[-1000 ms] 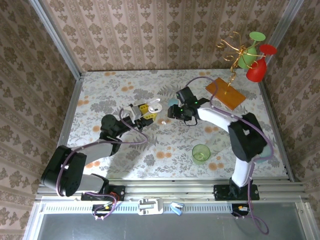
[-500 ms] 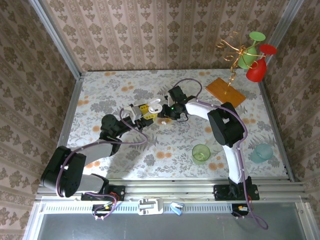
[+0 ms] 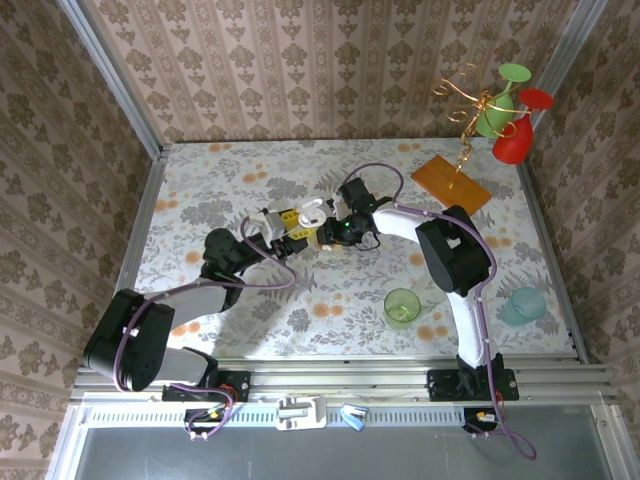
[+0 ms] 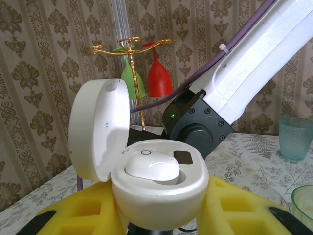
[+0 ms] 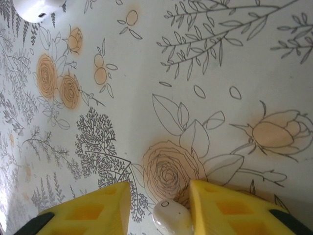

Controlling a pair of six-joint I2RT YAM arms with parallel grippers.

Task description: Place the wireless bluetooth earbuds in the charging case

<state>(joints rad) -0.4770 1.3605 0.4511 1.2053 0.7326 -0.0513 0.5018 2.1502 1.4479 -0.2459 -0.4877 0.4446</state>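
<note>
Risk: the earbud (image 5: pixel 171 219) lies off-centre between the right fingers (image 5: pixel 230 208), against one and clear of the other. An uneven pinch on so small and smooth a piece could squirt it across the desk (image 5: pixel 220 73), or roll it in the grip and spoil the seating.

Right fingers are open, straddling it with tips down at the desk, arm reached low across.

Left fingers (image 4: pixel 234 205) clamp the case (image 4: pixel 161 193) upright, lid (image 4: pixel 95 129) open, one bud (image 4: pixel 151 169) seated inside. The case is near the right fingers.
</note>
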